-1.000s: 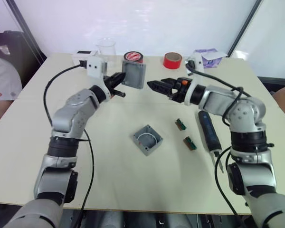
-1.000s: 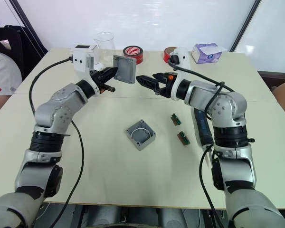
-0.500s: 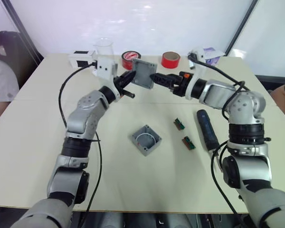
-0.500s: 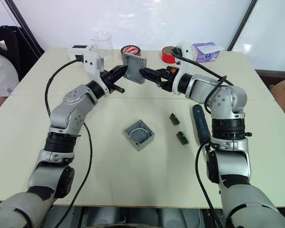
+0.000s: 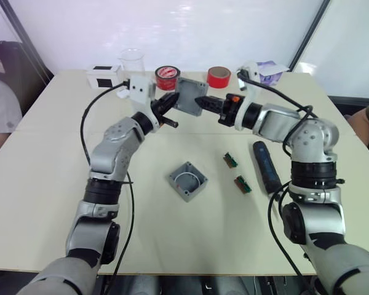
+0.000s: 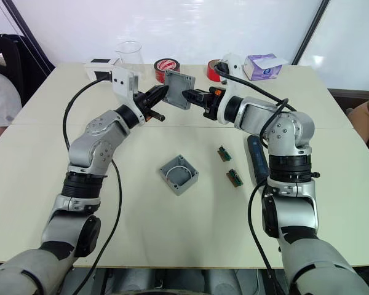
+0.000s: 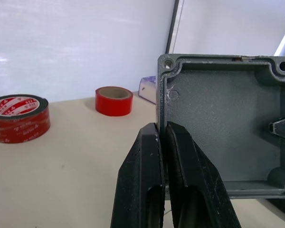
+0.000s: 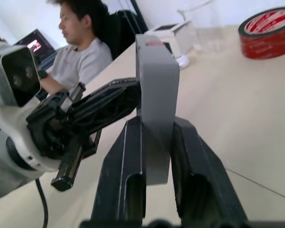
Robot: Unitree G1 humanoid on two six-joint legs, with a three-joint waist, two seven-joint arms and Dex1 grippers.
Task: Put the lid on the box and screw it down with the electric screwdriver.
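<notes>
Lid (image 5: 186, 97) first: it looks like cast metal, so I'd judge it stiff, fairly weighty for its size, and smooth enough on its painted faces to slide in a pinch. The rim wall seems the sensible place to hold it, thin enough to fit between two fingers, and a hold near a corner would leave the screw holes free.

It hangs in the air above the far half of the surface (image 5: 61, 184), held up on edge between the two arms. The left end effector (image 7: 164, 137) has its black fingers closed tight on one side wall, as the left wrist view shows, with the hollow inner face turned that way. The right end effector (image 8: 154, 142) straddles the opposite edge, its fingers set on either side of the wall and touching it or very nearly so; I'd say a handover is under way.

It is a shallow grey square with rounded corners, a hole in each corner boss, and a small red mark on the outer face.

Box (image 5: 189, 182) sits open side up, below and nearer than both end effectors, a white ring inside it. Electric screwdriver (image 5: 267, 167) lies flat beneath the right forearm, well apart from either grip.
</notes>
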